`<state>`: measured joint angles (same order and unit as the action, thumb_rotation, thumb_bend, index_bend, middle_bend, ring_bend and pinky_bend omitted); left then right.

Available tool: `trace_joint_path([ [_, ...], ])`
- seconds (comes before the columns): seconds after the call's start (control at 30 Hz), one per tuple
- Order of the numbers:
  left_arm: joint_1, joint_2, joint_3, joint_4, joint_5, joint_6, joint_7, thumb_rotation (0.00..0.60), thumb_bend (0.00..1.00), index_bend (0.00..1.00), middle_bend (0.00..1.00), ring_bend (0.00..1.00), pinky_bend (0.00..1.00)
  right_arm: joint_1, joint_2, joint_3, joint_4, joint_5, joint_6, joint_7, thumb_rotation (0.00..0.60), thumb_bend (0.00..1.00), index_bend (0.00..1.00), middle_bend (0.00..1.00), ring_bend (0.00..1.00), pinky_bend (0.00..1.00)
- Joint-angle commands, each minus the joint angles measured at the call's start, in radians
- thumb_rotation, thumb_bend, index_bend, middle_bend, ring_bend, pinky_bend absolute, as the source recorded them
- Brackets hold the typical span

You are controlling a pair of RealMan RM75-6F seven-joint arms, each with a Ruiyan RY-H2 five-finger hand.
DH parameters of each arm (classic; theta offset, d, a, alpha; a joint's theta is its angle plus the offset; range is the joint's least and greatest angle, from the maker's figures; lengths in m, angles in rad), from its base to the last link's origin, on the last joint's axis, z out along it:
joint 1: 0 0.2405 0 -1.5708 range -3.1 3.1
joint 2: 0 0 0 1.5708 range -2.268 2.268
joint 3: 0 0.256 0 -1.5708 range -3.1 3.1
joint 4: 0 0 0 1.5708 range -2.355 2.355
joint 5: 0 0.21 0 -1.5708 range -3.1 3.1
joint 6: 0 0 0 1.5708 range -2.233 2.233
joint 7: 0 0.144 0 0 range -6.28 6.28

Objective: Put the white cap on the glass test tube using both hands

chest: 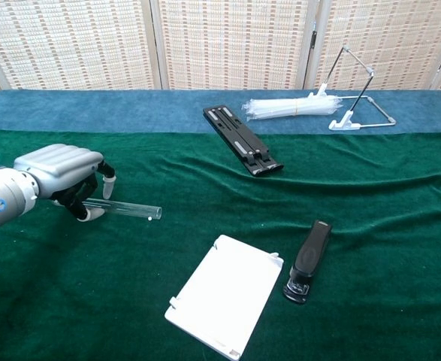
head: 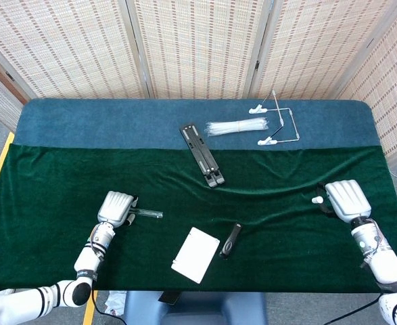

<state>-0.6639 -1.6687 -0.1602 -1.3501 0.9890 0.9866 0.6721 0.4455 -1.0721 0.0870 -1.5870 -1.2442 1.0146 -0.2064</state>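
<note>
A: What is seen of the surface?

B: A table is draped in dark green velvet cloth (head: 63, 183), wrinkled across the middle. A blue cloth strip (head: 117, 122) is laid along the far edge. Woven reed screens (head: 198, 47) are stood behind the table; grey floor and a yellow line are seen at the left edge of the head view.

A: Task items?

B: The glass test tube (chest: 130, 208) is laid flat on the green cloth, front left. The left hand (chest: 58, 174) is curled over its closed end, fingers around it; a firm grip cannot be confirmed. The white cap (head: 316, 200) is not made out; the right hand (head: 345, 200) is front right, well apart from the tube.

A: Anything else?

B: A white plastic lid (chest: 224, 295) and a black stapler (chest: 306, 260) are laid near the front edge. A black folding stand (chest: 243, 140), a bundle of clear tubes (chest: 288, 106) and a wire frame stand (chest: 355, 98) are placed further back.
</note>
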Motion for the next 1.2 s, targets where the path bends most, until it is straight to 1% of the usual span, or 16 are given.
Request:
trace_joint_path([
  [0.03,-0.003,-0.003,0.003,0.002,-0.002,0.004,0.002,0.600,0.37,0.50,0.83,0.72,0.81,0.001,-0.002,0.000,0.002,0.001,-0.002,0.001,0.600,0.65,0.68,1.00,1.00,1.00],
  [0.3,-0.011,-0.006,0.010,0.009,-0.017,0.012,0.006,0.600,0.37,0.54,0.83,0.72,0.81,0.002,-0.004,-0.001,0.009,0.002,-0.006,0.006,0.600,0.65,0.68,1.00,1.00,1.00],
  [0.57,-0.014,-0.007,0.018,0.027,-0.022,0.005,-0.016,0.600,0.43,0.59,0.84,0.74,0.81,0.001,-0.003,0.000,0.010,0.002,-0.005,0.015,0.600,0.65,0.68,1.00,1.00,1.00],
  [0.7,-0.013,-0.005,0.019,0.028,-0.013,0.007,-0.039,0.600,0.44,0.62,0.85,0.74,0.81,-0.001,0.001,0.001,0.006,0.000,0.000,0.019,0.600,0.65,0.68,1.00,1.00,1.00],
  [0.83,-0.010,0.003,0.018,0.024,0.015,0.006,-0.092,0.600,0.48,0.64,0.87,0.75,0.82,-0.003,0.010,0.006,-0.011,-0.009,0.011,0.032,0.600,0.65,0.68,1.00,1.00,1.00],
  [1.0,-0.001,0.032,0.005,-0.013,0.069,0.003,-0.214,0.600,0.52,0.66,0.88,0.77,0.83,-0.005,0.039,0.014,-0.065,-0.052,0.032,0.077,0.600,0.66,0.69,1.00,1.00,1.00],
  [1.2,0.016,0.087,-0.014,-0.119,0.150,0.022,-0.369,0.600,0.53,0.67,0.88,0.77,0.83,0.008,0.094,0.027,-0.177,-0.141,0.057,0.127,0.600,0.66,0.69,1.00,1.00,1.00],
])
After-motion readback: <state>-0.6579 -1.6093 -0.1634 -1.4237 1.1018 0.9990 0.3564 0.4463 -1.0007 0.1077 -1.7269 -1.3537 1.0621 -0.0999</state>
